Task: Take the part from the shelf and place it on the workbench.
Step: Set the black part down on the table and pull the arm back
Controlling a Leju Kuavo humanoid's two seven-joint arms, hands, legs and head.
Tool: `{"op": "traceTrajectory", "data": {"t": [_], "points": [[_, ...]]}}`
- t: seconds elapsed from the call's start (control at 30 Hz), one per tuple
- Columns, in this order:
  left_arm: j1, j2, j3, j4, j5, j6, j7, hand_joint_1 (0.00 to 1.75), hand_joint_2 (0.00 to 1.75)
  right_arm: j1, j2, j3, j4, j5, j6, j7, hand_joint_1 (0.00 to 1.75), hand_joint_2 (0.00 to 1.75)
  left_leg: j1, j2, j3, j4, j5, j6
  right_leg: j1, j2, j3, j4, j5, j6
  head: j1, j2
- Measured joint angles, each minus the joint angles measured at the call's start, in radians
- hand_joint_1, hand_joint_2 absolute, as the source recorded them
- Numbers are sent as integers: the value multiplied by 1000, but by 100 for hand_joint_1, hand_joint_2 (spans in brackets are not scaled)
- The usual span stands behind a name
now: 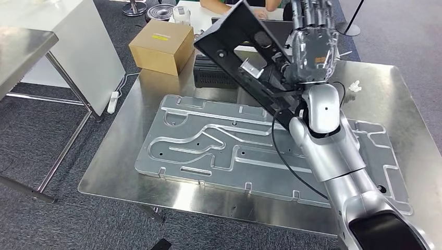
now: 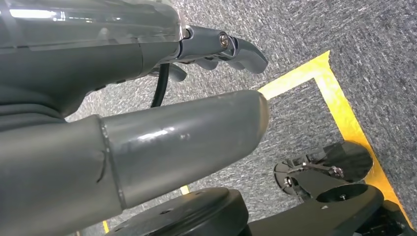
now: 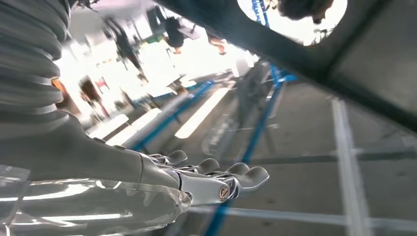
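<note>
The part (image 1: 237, 44) is a flat black metal panel with cut-outs. It is tilted steeply over the back of the steel workbench (image 1: 130, 156), with its lower end down by my right wrist. My right hand (image 1: 312, 49) is raised beside it, fingers stretched upward. In the right wrist view these fingers (image 3: 216, 179) are straight, with a wide gap to the dark part (image 3: 305, 54), and nothing lies between them. I cannot tell what bears the part. My left hand (image 2: 147, 128) hangs over grey carpet, holding nothing, its fingers loosely bent.
A large machined aluminium plate (image 1: 219, 151) covers most of the workbench. Along the far edge are a cardboard box (image 1: 161, 44) and a black ribbed unit (image 1: 211, 77), with a small white piece (image 1: 355, 86) at the right. A person (image 1: 229, 5) is beyond. Yellow tape (image 2: 339, 108) marks the floor.
</note>
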Motion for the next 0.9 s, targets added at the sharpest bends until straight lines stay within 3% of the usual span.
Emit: {"op": "traceTrajectory", "data": {"t": [0.2, 0.9], "points": [[2, 0, 9, 0, -11, -2, 13, 0, 0, -16, -25, -73, 0, -20, -11, -30, 0, 175, 0, 1, 0, 0, 0, 0, 0, 2, 0, 0, 1, 1, 0, 0], [-1, -3, 17, 0, -30, -2, 16, 0, 0, -14, -25, -85, 41, -16, 28, -78, 0, 175, 0, 1, 0, 0, 0, 0, 0, 2, -1, 0, 1, 1, 0, 0]]}}
